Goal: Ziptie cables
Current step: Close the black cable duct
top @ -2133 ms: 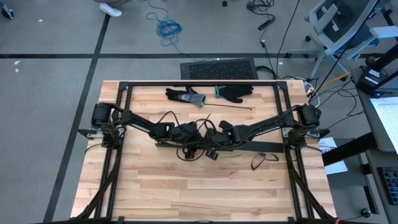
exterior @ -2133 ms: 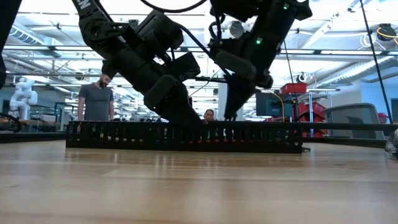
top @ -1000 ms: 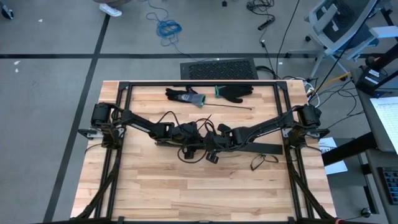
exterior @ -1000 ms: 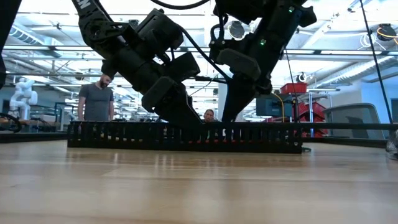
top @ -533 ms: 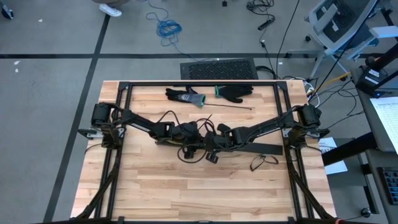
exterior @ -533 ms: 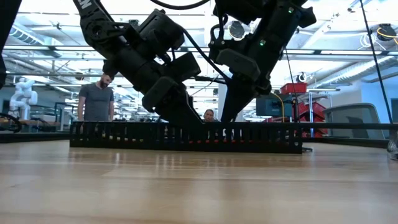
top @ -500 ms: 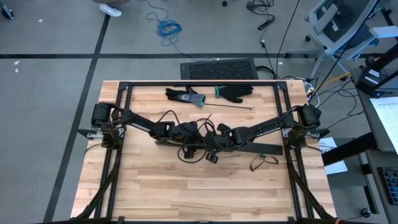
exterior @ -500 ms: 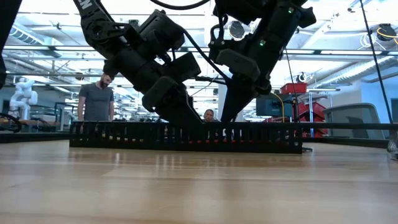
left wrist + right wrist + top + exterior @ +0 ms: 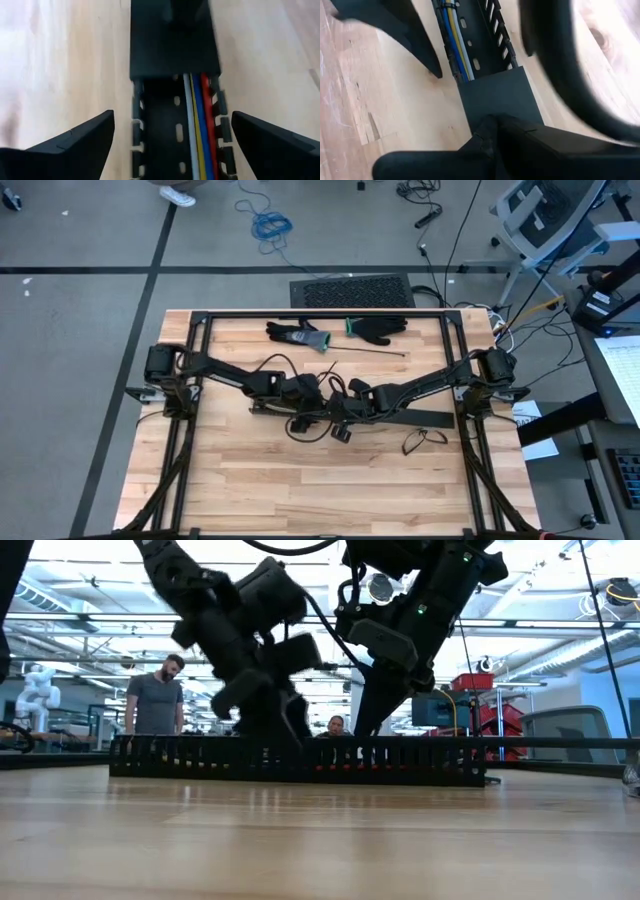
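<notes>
A long black slotted duct lies across the table's middle. The cables, grey, yellow, blue and red, run side by side along its floor. A flat black lid covers the duct beyond them. My left gripper hangs open above the uncovered stretch, one finger on each side of the duct, touching nothing. My right gripper is shut, its tips down on the lid. In the high view both grippers meet at the table's centre. My right gripper presses its shut fingertips down on the top of the duct's flat lid, a little back from the lid's edge where the cables come out. It comes slanting down from the table's right. The duct lies flat on the table.
Two dark gloves lie at the far edge, with a thin black strip in front of them. A loop of dark wire lies near the right. Beyond the table a person stands.
My left gripper has spread its fingers wide, tipped its wrist up and drawn its tips back a little from the duct toward the table's left. The duct and the cables have kept still; my right gripper has come down and shifted a little.
</notes>
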Controlling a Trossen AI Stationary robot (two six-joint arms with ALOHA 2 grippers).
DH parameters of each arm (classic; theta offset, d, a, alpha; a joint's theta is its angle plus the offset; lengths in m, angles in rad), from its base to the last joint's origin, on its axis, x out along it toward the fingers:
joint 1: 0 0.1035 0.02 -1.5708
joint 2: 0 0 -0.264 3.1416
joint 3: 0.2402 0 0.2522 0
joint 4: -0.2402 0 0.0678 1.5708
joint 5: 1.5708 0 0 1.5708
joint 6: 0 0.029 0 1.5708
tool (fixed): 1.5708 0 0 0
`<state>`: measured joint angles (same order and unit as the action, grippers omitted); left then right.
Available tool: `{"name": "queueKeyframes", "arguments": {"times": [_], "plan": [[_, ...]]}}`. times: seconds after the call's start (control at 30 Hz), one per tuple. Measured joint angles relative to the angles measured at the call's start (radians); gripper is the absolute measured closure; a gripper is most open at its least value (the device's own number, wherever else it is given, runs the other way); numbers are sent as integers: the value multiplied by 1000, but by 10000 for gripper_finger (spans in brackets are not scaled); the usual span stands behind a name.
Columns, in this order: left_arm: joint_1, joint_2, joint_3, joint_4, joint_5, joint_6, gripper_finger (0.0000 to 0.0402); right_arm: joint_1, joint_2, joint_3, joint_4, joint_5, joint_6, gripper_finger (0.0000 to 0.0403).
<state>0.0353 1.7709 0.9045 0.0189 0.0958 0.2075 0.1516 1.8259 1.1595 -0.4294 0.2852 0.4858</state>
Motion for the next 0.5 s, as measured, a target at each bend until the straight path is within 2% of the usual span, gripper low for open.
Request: {"name": "queueKeyframes", "arguments": {"times": [0.1, 0.3, 0.5], "plan": [[0, -61, 21, -61, -17, 79, 23, 0, 0, 0, 0, 0, 0, 403], [17, -260, 22, -241, -53, 89, 26, 0, 0, 0, 0, 0, -4, 403], [38, -403, -117, -334, 8, 15, 26, 0, -1, 0, 0, -1, -24, 403]]}}
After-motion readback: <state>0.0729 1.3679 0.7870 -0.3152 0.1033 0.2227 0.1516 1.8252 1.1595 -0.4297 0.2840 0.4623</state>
